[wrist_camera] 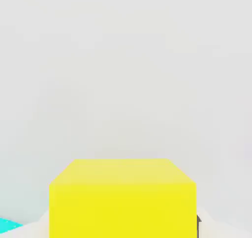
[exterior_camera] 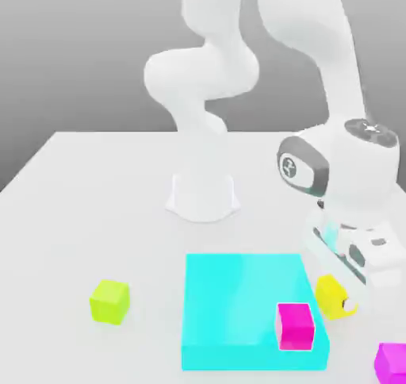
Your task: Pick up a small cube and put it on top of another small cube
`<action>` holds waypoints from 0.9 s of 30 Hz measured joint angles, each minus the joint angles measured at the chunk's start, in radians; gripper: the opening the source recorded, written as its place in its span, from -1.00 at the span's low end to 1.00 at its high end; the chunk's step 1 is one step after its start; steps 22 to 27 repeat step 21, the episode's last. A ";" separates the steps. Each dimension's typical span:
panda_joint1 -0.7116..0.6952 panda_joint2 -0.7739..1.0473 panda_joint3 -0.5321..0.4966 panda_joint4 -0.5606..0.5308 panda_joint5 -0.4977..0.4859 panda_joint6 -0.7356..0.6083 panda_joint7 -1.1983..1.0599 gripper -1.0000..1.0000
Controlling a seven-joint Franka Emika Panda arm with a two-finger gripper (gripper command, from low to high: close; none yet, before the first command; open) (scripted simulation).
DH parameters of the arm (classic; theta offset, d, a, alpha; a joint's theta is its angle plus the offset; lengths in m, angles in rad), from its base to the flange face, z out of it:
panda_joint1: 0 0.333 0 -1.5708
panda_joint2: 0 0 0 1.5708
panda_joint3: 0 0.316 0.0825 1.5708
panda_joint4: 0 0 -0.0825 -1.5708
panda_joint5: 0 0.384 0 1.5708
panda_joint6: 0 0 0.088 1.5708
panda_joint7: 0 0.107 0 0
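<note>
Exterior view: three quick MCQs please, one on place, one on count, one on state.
1. The pink cube sits:
A. on the cyan block
B. on the bare table
C. on the lime cube

2. Small cubes in the exterior view:
A. two
B. four
C. six

3. The yellow cube is:
A. stacked on the pink cube
B. at the end effector, beside the cyan block
C. on the lime cube

Key:
1 A, it rests on the cyan block.
2 B: lime cube, pink, yellow, purple cube.
3 B, the end effector is at it.
</note>
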 joint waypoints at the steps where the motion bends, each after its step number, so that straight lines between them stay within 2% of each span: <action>1: 0.004 0.002 -0.005 0.024 0.008 -0.023 0.017 -1.00; 13: 0.060 0.128 -0.064 0.412 0.035 -0.285 0.343 -1.00; 17: 0.074 0.247 -0.078 0.449 0.023 -0.201 0.379 -1.00; 18: 0.076 0.267 -0.081 0.451 0.021 -0.182 0.382 1.00; 27: 0.076 0.267 -0.081 0.451 0.021 -0.182 0.382 1.00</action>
